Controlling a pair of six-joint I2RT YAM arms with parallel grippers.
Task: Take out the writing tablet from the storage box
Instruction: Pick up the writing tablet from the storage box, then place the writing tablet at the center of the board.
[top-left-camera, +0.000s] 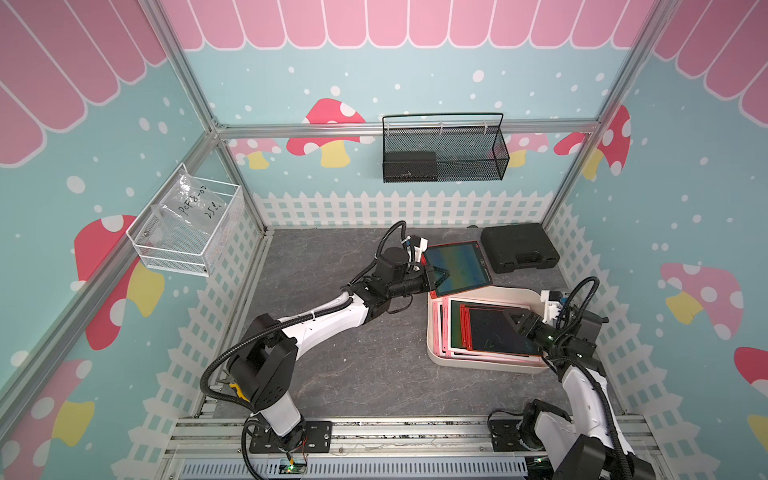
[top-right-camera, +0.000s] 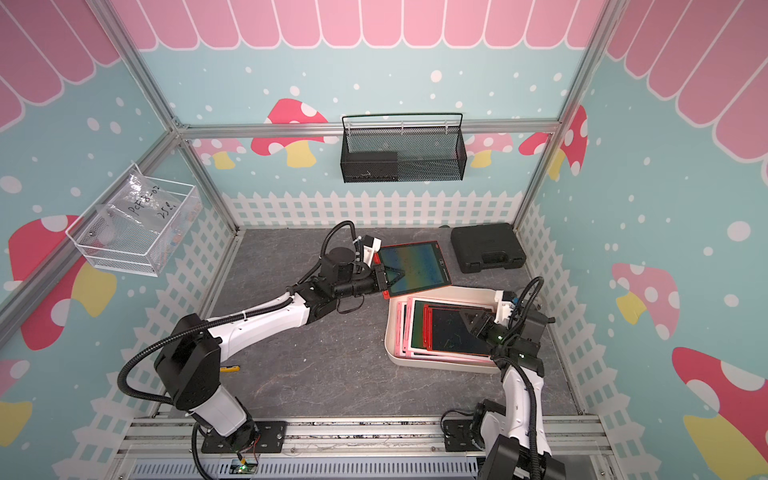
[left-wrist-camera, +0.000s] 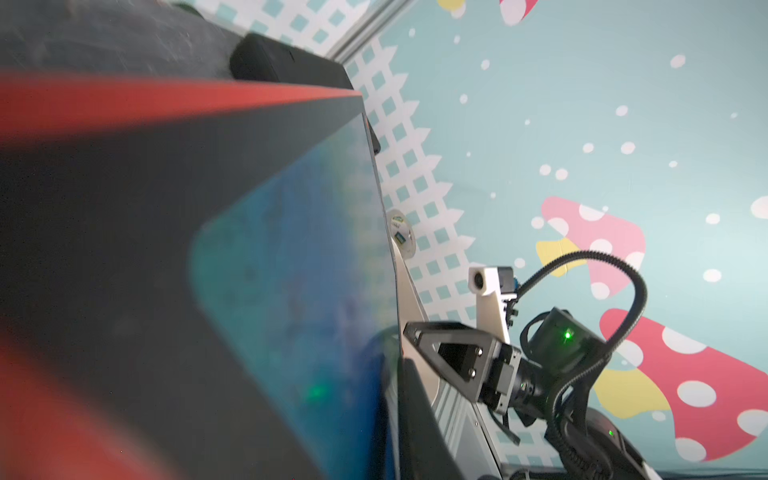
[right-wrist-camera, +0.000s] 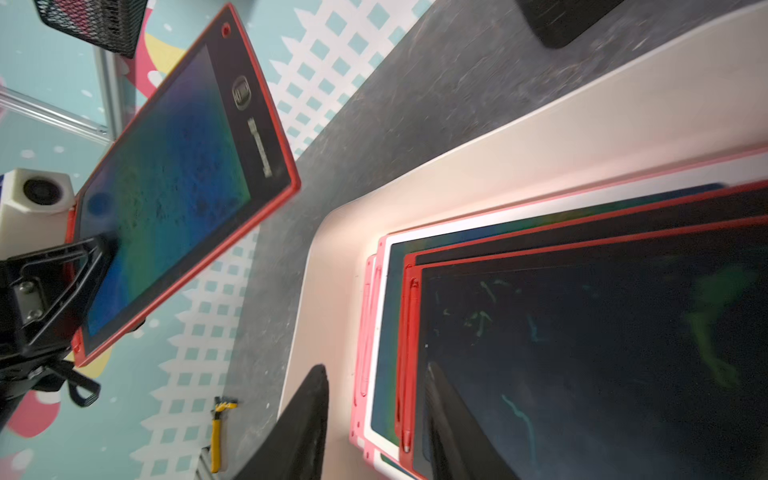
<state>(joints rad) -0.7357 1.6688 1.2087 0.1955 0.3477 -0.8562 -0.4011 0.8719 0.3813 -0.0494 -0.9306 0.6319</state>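
- Surface (top-left-camera: 332, 353): grey, stone-patterned; carries the box.
- Storage box (top-left-camera: 478, 363): cream tub on the right side of the surface; holds a stack of tablets (top-left-camera: 490, 336) lying flat, with red, pink and white frames.
- Writing tablet (top-left-camera: 457, 268): red frame, rainbow-tinted screen; out of the box, held tilted in the air by its left edge.
- Left tool (top-left-camera: 437, 277): pressed together on the edge of the writing tablet, pinching it.
- Right tool (top-left-camera: 513, 318): at the right edge of the stack, jaws apart, one finger over the dark top screen; no grip evident.
- Step, as judged: one tablet is out but not yet set down. The next move calls for bare surface left of the box, a level descent, and release on contact.
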